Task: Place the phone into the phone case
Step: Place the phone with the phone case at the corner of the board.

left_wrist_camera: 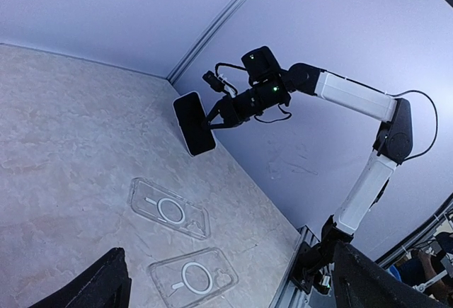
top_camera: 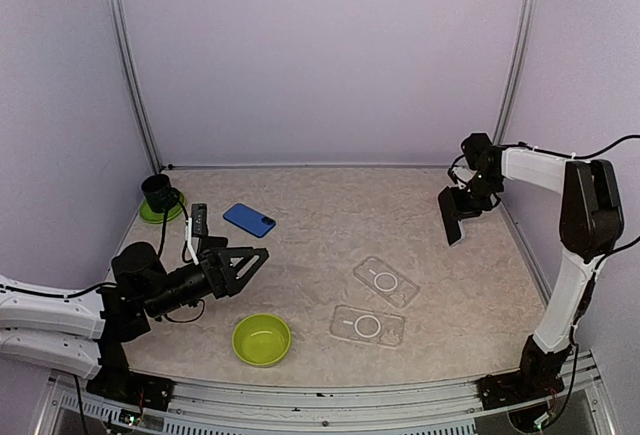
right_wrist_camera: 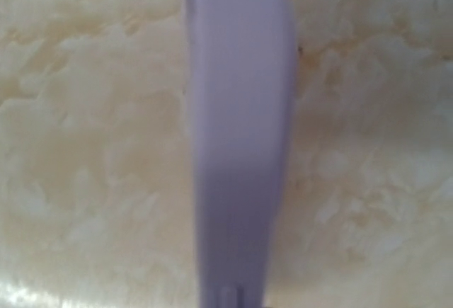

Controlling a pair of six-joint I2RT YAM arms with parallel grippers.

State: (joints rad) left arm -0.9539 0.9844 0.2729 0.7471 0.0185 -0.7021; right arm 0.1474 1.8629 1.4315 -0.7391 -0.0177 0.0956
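Observation:
My right gripper (top_camera: 465,198) is shut on a phone (top_camera: 452,217) with a dark screen and lilac edge, held tilted above the table's back right. The left wrist view shows that phone (left_wrist_camera: 194,122) hanging off the gripper. In the right wrist view its lilac edge (right_wrist_camera: 241,131) fills the middle, blurred, and hides the fingers. Two clear phone cases lie flat mid-table: one farther back (top_camera: 385,281) (left_wrist_camera: 170,209), one nearer (top_camera: 367,325) (left_wrist_camera: 192,277). My left gripper (top_camera: 245,263) hovers open and holds nothing at the front left, its dark fingers (left_wrist_camera: 106,285) at the frame's bottom edge.
A blue phone (top_camera: 249,220) lies at the back left. A black cup (top_camera: 157,191) stands on a green saucer (top_camera: 160,213) in the back left corner. A green bowl (top_camera: 262,339) sits near the front edge.

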